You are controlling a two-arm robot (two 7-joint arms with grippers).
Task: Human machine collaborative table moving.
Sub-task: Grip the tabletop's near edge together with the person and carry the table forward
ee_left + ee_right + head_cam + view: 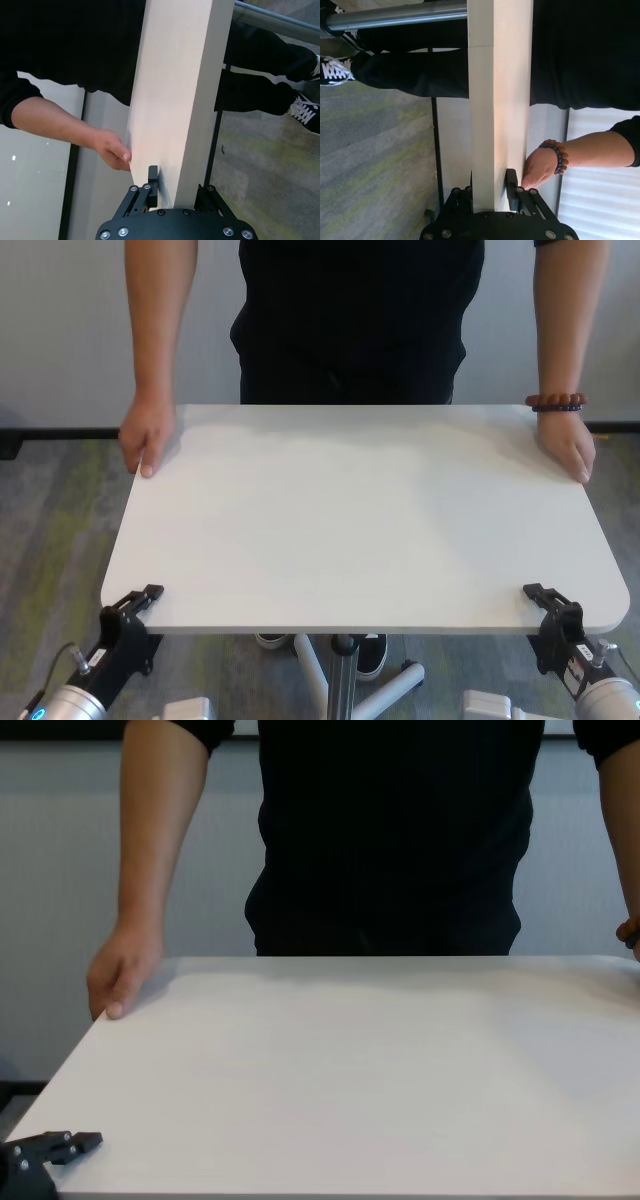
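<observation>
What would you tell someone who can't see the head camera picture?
A big white table is held from the far end: a person in a black shirt grips the far corners, and the robot's left gripper and right gripper are open around the near corners. Grey carpet lies underneath.

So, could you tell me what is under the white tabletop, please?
Under the table, the head view shows its grey post, straight base legs and the person's black-and-white shoes. The tabletop covers the rest of the base and the lower finger of each gripper open around its near edge.
</observation>
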